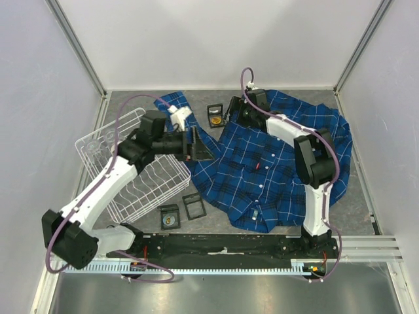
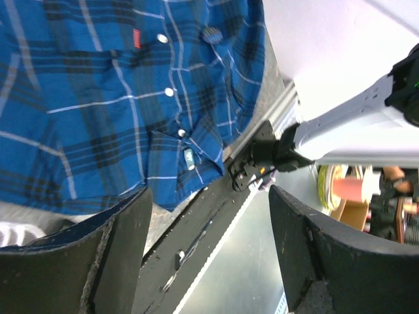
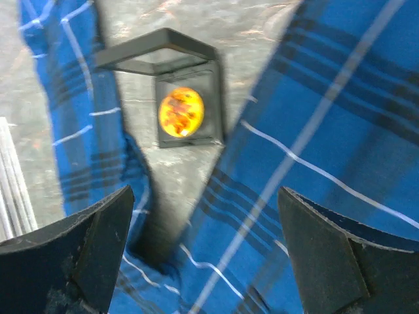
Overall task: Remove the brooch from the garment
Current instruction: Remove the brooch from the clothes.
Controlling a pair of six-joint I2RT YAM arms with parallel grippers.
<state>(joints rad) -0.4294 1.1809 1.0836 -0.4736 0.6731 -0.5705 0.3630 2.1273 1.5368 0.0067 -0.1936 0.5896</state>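
R claw (image 3: 206, 261): spread wide, empty, low over shirt (image 3: 340, 131) edge, by open box (image 3: 157, 57) w/ orange pin (image 3: 178, 112). L claw (image 2: 209, 261): spread, empty, off shirt's side. Shirt flat on table (image 1: 359, 203), right half. Its brooch: can't tell; maybe red bit (image 2: 136, 38). Risk: R grabs boxed pin instead. Only L cam shows red bit close; only R cam, box inside.
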